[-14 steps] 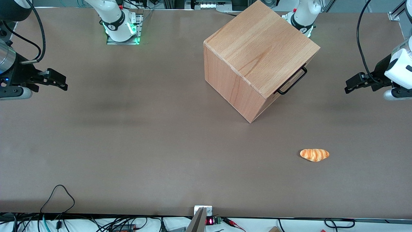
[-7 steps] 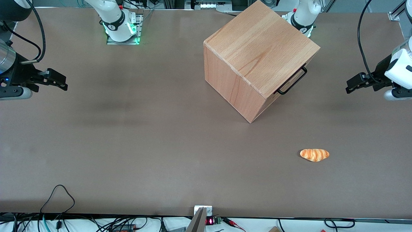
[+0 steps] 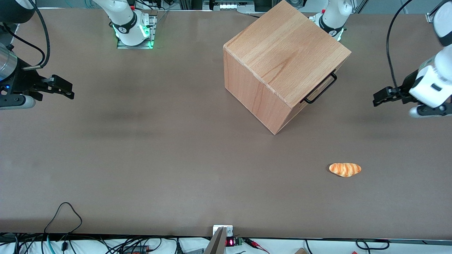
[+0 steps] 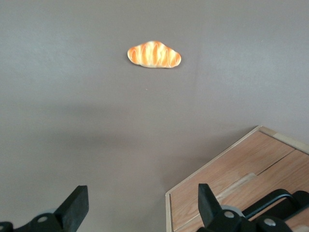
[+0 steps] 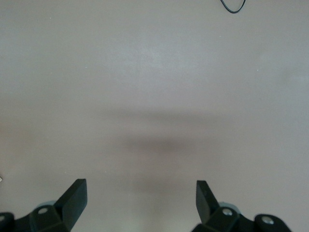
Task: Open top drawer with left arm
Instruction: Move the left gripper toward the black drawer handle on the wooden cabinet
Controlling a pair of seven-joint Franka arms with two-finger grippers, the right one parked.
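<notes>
One loose item lies nearest the front camera: a small orange-striped bread roll (image 3: 345,169) on the brown worktop (image 3: 141,158), toward the working arm's end, well apart from all else and no part of the task. Next inward, item two: a large cube-like beech cabinet (image 3: 282,56), set askew on the worktop, its drawer face turned toward the working arm's end. Top drawer (image 4: 231,176) sits just under the cabinet's top panel, shut flush so far as can be seen, with a thin black U-shaped bar handle (image 3: 320,89) standing out from its front. Item three, level with the handle but well apart from it: the left arm (image 3: 432,84), white-shelled, carrying its black two-finger hand (image 3: 377,98) above the worktop, fingers spread wide and holding nothing; the wrist view shows both fingertips (image 4: 77,203) apart, with the cabinet's corner and part of the handle between and beside them. Step in hand, by judgement: the approach, with no contact yet made and the drawer wholly unopened. Next move calls for carrying the hand across to the handle, turning it so the fingers straddle the bar, closing on it, then pulling straight out along the drawer's slanted line of travel, lest the cabinet slide or twist.
</notes>
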